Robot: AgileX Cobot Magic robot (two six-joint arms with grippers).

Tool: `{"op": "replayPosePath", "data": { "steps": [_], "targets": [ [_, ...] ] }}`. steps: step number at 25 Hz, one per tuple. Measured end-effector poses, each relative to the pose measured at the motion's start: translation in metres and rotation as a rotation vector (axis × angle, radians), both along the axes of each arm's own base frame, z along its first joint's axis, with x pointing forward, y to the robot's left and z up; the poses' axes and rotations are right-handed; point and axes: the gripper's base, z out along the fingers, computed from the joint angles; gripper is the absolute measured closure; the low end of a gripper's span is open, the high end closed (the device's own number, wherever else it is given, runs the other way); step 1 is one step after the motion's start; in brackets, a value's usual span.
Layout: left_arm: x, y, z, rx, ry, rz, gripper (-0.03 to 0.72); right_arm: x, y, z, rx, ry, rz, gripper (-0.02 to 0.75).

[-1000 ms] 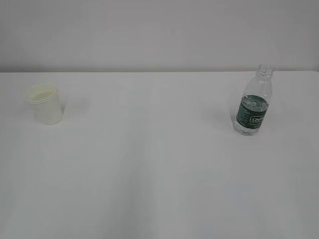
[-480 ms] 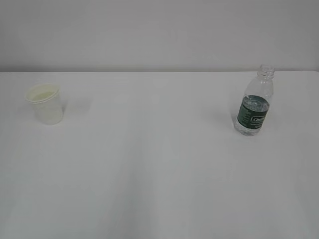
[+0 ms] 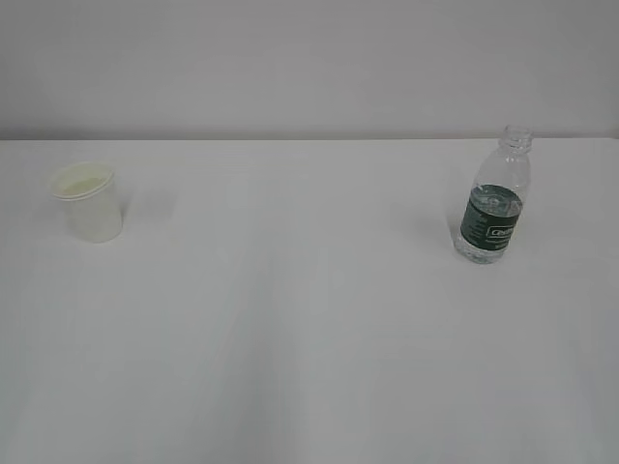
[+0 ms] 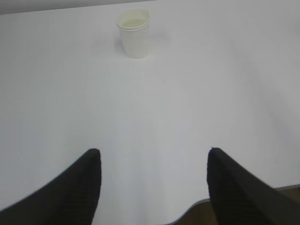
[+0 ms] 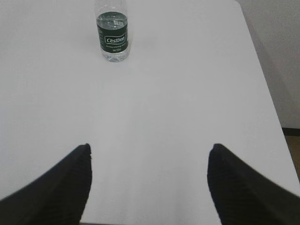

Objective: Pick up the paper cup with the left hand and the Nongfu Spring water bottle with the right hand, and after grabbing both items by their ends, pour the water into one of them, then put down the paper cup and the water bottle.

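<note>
The left end effector (image 4: 153, 185), two black ridged fingers seen at the bottom of the left wrist view, stands wide apart and holds nothing; only bare white tabletop (image 4: 154, 117) lies between its fingertips. The right end effector (image 5: 150, 180) stands likewise spread wide and empty over the same white surface in the right wrist view. Neither touches anything.

The small, tapered, pale cream paper cup (image 3: 88, 201) stands upright on the tabletop, mouth up, its long axis vertical, with a rolled rim and a ridge just below it. In the exterior view it sits toward 9 o'clock on the tabletop; from the left wrist camera it is at about 12 o'clock, well apart from the fingers. Its inside looks pale; whether it holds liquid I cannot tell.

The small clear ribbed plastic water bottle (image 3: 494, 208) with a dark green label band in white print stands upright, its open threaded neck pointing up, long axis vertical. It sits toward 3 o'clock in the exterior view, and near 11 o'clock in the right wrist view, well apart from that end effector. Clear water (image 5: 112, 21) shows inside at label height.
</note>
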Motion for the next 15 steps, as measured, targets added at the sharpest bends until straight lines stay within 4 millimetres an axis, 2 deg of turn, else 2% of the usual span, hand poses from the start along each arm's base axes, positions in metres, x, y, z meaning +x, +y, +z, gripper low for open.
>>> {"op": "replayPosePath", "data": {
  "steps": [15],
  "targets": [
    [0.0000, 0.0000, 0.0000, 0.000, 0.000, 0.000, 0.183, 0.0003, -0.0002, 0.0000, 0.000, 0.000, 0.019, 0.152]
  ]
}}
